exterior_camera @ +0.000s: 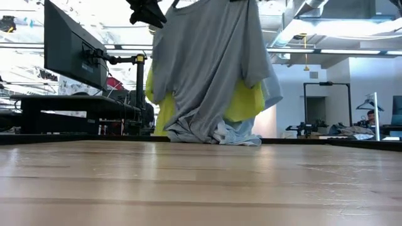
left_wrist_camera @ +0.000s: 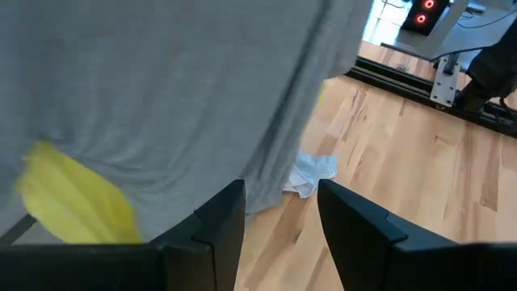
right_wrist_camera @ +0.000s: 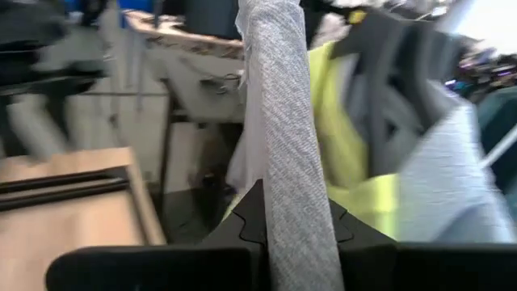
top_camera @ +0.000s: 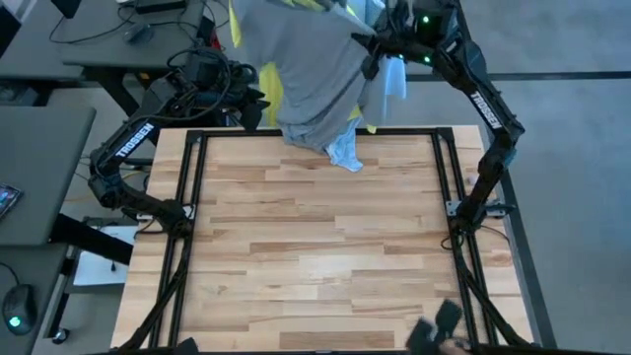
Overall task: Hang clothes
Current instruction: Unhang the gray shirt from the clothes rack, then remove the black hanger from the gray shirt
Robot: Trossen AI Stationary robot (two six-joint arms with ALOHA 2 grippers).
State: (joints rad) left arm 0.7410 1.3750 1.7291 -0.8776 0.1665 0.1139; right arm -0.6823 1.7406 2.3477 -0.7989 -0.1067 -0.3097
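The grey T-shirt is shown hanging above the far edge of the wooden table, its hem gathered on the boards. The yellow T-shirt is largely covered by the grey one; only strips are seen at either side in the low view. The light-blue shirt is mostly hidden as well, with a crumpled end lying on the table beneath the grey hem and a further patch visible near the right arm. How the three garments are layered behind the grey fabric cannot be told.

The right gripper is raised at the far right of the table, and its fingers are closed tightly on a fold of the grey T-shirt, as shown in the right wrist view. The top of the garments is cut off in the low view. A dark hanger-like shape behind the yellow fabric is too blurred to identify.

The left gripper is held just beside the grey T-shirt at the far left, its fingers spread apart with nothing between them.
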